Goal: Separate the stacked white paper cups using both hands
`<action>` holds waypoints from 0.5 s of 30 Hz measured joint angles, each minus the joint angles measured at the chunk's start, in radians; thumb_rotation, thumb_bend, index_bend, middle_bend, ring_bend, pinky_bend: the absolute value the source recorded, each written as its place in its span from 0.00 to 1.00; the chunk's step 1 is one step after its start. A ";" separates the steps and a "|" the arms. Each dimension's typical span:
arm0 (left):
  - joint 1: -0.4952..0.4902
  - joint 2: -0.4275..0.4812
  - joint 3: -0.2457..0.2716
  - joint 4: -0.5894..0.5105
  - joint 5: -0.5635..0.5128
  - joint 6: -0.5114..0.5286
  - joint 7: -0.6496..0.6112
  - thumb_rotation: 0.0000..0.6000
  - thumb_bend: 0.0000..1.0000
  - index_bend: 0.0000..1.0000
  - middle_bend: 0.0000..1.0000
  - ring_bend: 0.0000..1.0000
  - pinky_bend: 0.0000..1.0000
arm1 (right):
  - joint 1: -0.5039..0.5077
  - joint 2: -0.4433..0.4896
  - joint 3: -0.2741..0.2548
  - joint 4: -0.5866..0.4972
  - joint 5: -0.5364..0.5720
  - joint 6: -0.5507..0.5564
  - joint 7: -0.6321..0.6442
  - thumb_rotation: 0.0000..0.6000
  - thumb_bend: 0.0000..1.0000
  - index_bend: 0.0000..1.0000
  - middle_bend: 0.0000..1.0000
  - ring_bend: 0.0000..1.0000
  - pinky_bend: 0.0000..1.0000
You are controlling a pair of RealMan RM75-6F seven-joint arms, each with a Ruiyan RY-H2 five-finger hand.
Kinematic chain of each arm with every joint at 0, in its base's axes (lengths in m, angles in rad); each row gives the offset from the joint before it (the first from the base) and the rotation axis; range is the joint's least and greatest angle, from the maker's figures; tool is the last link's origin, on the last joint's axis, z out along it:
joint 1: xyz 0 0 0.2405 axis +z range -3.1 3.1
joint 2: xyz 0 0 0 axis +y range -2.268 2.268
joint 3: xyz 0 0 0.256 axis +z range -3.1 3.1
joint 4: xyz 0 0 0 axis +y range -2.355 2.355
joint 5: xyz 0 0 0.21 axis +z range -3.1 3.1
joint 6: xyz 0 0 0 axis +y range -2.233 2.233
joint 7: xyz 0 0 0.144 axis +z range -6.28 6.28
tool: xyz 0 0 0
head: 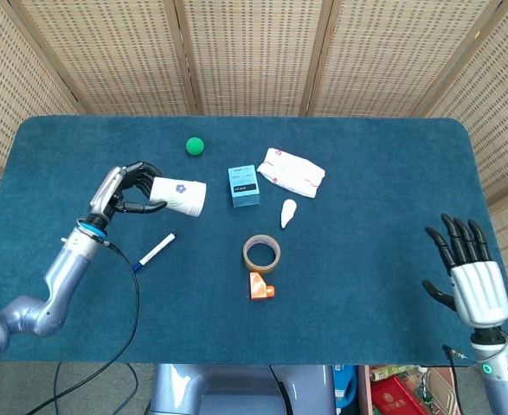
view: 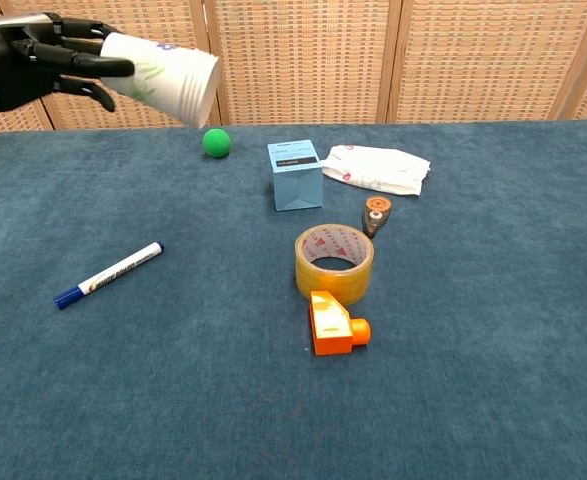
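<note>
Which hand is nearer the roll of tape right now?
Left. The left hand holds the cups up-left of the tape roll; the right hand hangs farther off, right.
</note>
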 measured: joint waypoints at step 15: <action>-0.096 -0.146 -0.032 -0.040 0.051 -0.142 -0.292 1.00 0.17 0.53 0.50 0.49 0.51 | 0.248 -0.002 0.046 0.111 -0.179 -0.041 0.141 1.00 0.02 0.39 0.20 0.09 0.14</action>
